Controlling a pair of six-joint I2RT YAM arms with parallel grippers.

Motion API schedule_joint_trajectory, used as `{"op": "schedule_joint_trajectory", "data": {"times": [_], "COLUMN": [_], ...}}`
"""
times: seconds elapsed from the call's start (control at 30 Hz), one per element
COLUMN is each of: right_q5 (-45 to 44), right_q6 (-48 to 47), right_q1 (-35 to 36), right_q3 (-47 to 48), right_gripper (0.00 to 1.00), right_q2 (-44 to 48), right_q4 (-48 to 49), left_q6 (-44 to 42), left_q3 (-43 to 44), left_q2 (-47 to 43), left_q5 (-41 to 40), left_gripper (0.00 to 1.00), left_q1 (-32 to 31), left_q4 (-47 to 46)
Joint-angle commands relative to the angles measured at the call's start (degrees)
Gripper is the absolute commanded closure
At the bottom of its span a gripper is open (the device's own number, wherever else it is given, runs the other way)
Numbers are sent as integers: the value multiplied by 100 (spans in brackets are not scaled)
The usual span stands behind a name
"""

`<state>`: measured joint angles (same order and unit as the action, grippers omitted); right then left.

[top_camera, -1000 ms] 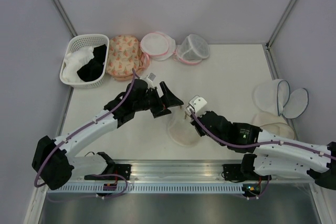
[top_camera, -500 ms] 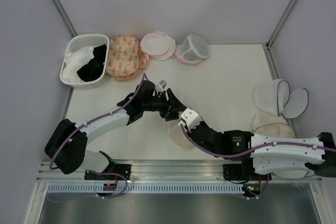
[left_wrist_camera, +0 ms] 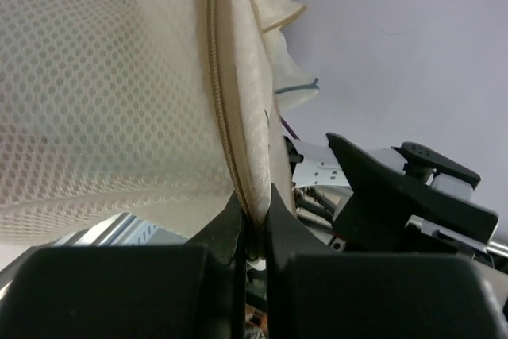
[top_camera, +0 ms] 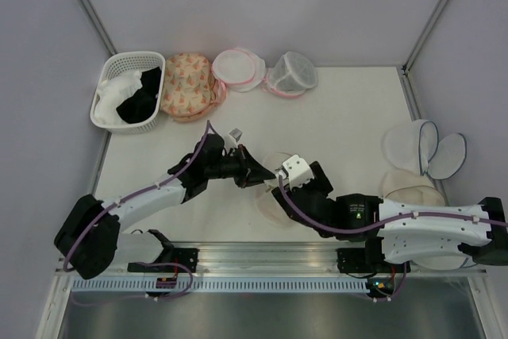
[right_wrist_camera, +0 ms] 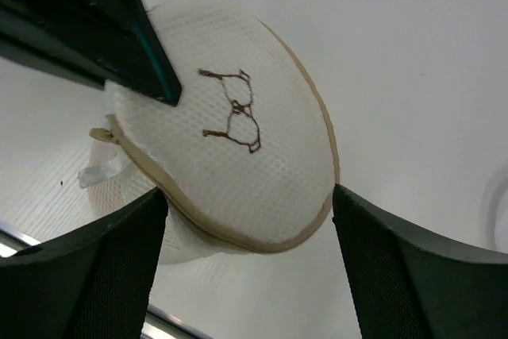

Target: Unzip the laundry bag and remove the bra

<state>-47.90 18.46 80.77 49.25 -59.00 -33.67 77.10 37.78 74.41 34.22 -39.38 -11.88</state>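
The laundry bag (top_camera: 268,208), cream mesh with beige zip trim and a small black drawing, lies at the table's near middle, mostly under both wrists. My left gripper (top_camera: 262,174) is shut on the bag's beige zip trim (left_wrist_camera: 238,156), pinching that edge between its tips (left_wrist_camera: 254,212). My right gripper (right_wrist_camera: 250,236) stands open just short of the bag's (right_wrist_camera: 238,164) rounded face, one finger (right_wrist_camera: 87,275) on either side, touching nothing. In the top view that gripper (top_camera: 295,182) sits right of the left one. The bra is hidden.
At the back stand a white basket (top_camera: 111,77) of white and black garments, a peach floral bag (top_camera: 186,85) and two pink-trimmed white bags (top_camera: 238,69). At the right edge lie an opened blue-trimmed bag (top_camera: 421,148) and a pale cream round piece (top_camera: 409,186).
My left gripper has come down to the bag and shut on its zip trim. My right gripper, shut until half a second ago, has opened.
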Motion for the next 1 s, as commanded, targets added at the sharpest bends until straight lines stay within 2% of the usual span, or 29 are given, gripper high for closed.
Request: {"op": "schedule_joint_trajectory", "data": {"times": [0.0,0.07,0.2,0.23,0.27,0.43,0.53,0.73,0.97], "right_q5": [-1134,-1029,-459,-48,182,2130,2643,2742,2488], "right_q6": [1210,1475,1775,1810,1837,2003,2398,3198,3428], "right_q1": [-18,-18,-18,-26,-18,-18,-18,-26,-18], "right_q3": [576,717,849,832,788,384,156,-82,-381], "right_gripper": [10,5,3,3,3,6,8,15,35], "right_q2": [12,38,38,47,55,152,257,302,73], "right_q4": [-815,-948,-800,-573,-396,981,1405,1319,1828], "left_q6": [-143,-82,191,252,383,753,877,842,947], "left_q3": [-341,-534,-772,-816,-903,-1009,-1044,-992,-711], "left_q2": [-986,-1418,-2237,-2456,-2519,-2528,-2563,-2695,-2361], "left_q5": [-1020,-1852,-3199,-3402,-3970,-4879,-5520,-6111,-6348], "left_gripper": [98,98,98,98,98,98,98,98,98], "left_q1": [-79,-184,-570,-676,-920,-1476,-1827,-2170,-2557], "left_q4": [396,737,1153,1353,1390,1539,1566,1575,1566]}}
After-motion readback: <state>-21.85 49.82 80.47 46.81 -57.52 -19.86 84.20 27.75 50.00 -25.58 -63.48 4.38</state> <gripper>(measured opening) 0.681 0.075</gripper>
